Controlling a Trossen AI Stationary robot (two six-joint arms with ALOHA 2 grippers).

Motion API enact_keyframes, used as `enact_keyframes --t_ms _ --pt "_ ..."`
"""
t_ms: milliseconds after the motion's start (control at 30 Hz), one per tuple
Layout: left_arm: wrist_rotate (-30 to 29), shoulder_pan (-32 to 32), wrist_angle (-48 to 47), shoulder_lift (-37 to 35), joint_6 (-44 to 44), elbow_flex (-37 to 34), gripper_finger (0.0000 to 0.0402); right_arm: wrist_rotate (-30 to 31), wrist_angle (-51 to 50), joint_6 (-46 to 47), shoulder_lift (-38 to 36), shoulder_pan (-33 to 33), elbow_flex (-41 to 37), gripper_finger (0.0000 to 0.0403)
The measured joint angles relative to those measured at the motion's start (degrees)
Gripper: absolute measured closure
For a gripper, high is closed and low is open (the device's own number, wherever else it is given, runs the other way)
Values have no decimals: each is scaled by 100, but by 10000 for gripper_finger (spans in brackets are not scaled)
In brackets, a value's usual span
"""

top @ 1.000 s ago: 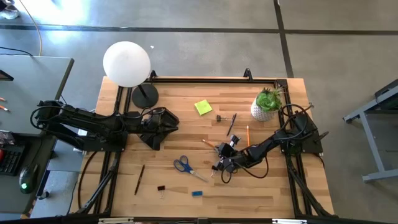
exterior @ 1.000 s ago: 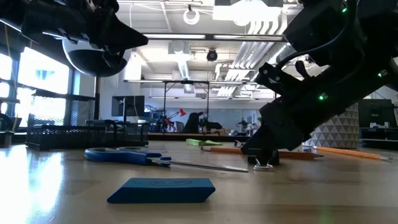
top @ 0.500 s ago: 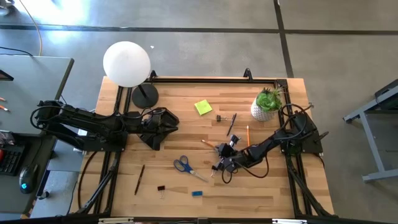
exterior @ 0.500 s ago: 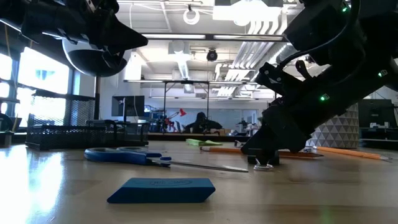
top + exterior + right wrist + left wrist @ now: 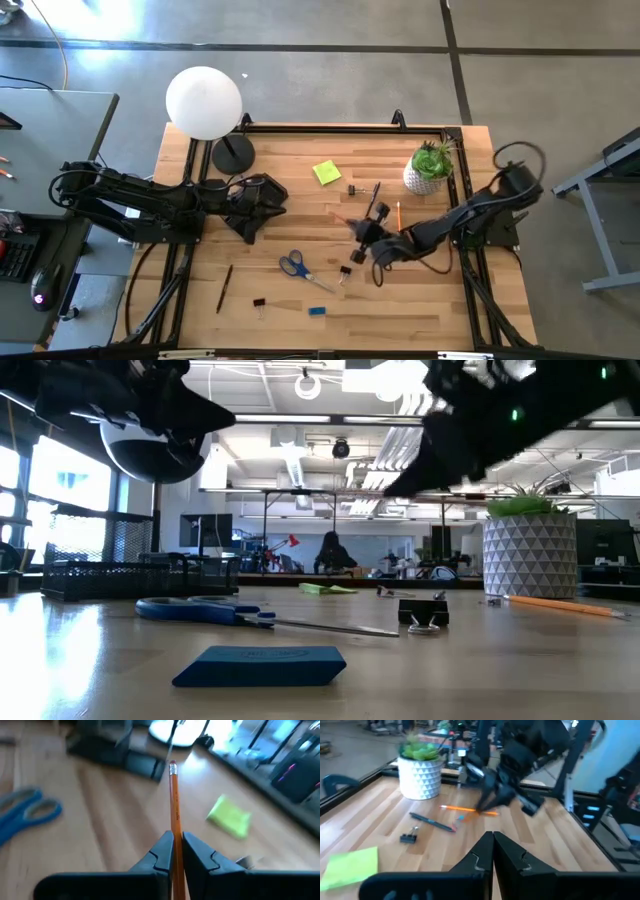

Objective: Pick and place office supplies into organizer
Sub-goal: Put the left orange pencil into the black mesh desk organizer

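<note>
Above wooden table (image 5: 300,310), right claw (image 5: 174,851) pinches orange pencil (image 5: 173,800).

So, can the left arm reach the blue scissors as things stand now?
Probably yes: the scissors lie in the open just in front of the left tool, nothing between. The right tool, holding a pencil, is off to the side.

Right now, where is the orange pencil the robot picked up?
The orange pencil is clamped between the right gripper's fingers, lifted above the table's middle, between the blue scissors and the potted plant.

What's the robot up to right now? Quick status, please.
Right end effector shut on a pencil, lifted. Left end effector shut, waiting by the organizer. Nothing blocking.
</note>
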Motion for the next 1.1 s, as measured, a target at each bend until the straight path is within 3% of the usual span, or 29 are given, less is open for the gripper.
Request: enact_keyframes --t_ms 200,300,433,567,800,933,1100 --pt "381 0 1046 0 215 -1 401 488 205 -1096 -1109 158 6 398" --pt "425 -2 1759 66 345 1 400 374 661 -1654 -1503 235 9 395" --pt "371 -2 2316 389 622 2 371 -385 1601 -2283 -1639 235 15 388" --pt "128 -2 2794 946 635 0 296 -1007 2253 -2628 -1537 113 15 392" --pt "94 7 4796 1978 543 56 174 -2029 3072 -2693 -1224 -345 15 392" --pt "208 7 4836 2389 356 398 151 -2603 3679 -2843 -1033 -647 15 389" --pt "213 -2 4823 2785 183 858 163 -3161 3989 -2667 -785 -974 15 394"
